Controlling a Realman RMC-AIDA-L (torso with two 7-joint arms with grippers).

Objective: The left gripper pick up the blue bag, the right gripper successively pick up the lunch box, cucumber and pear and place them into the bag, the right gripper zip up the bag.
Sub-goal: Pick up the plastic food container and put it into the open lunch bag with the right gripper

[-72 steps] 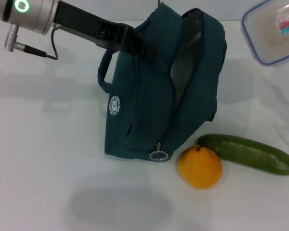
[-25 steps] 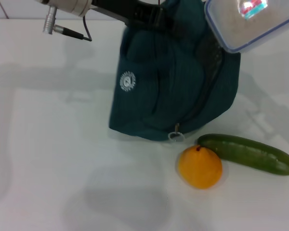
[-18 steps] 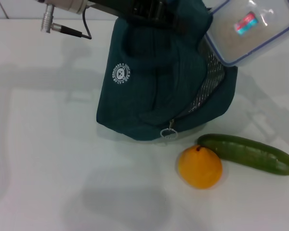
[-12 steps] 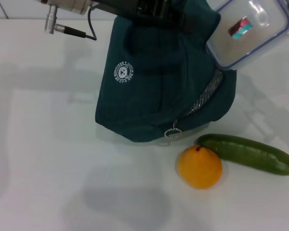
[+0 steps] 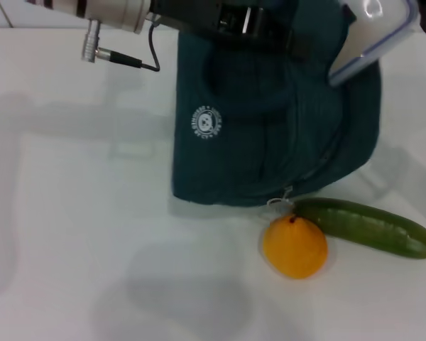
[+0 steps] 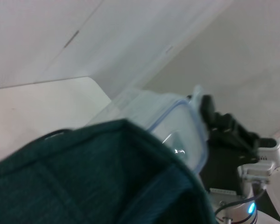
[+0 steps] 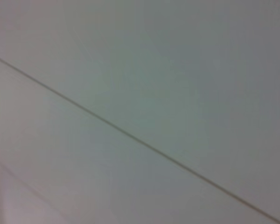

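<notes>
A: We log the left hand (image 5: 270, 32) at 12 o'clock of the head view, clamped on the top of the blue bag (image 5: 270, 135) — likely a handle, though we cannot see which. Held up like this, the bag hangs with its mouth facing upward, which is what the loading step needs; its lower edge looks to rest on the desk (image 5: 78, 213).

B: And the lunch box (image 5: 373, 35)? We see it at about 1 o'clock, tilted steeply, one end dipping behind the bag's upper rim. The left wrist view agrees: lunch box (image 6: 172, 126) right against the teal fabric (image 6: 98, 177), with the right hand (image 6: 224, 123) behind it, fingers apparently closed on the far end of the box.

A: We judge the tilt deliberate — an edge-first entry fits a narrow mouth better than a flat one. The right wrist view shows only a plain pale surface with one seam, no help.

B: The cucumber (image 5: 366, 227) lies at 4 o'clock and the pear (image 5: 295, 246) at 5 o'clock, touching or nearly touching each other, just below the bag. The cucumber's near end sits beside the ring zip pull (image 5: 279, 204).

A: Against half a second ago, the bag has swung toward 3 o'clock — its round logo (image 5: 207, 124) sits further right and lower. The box has tipped much more upright; less of it shows. Fruit unmoved. The foil lining no longer shows.

B: We judge the box only partly in, not yet released.
</notes>
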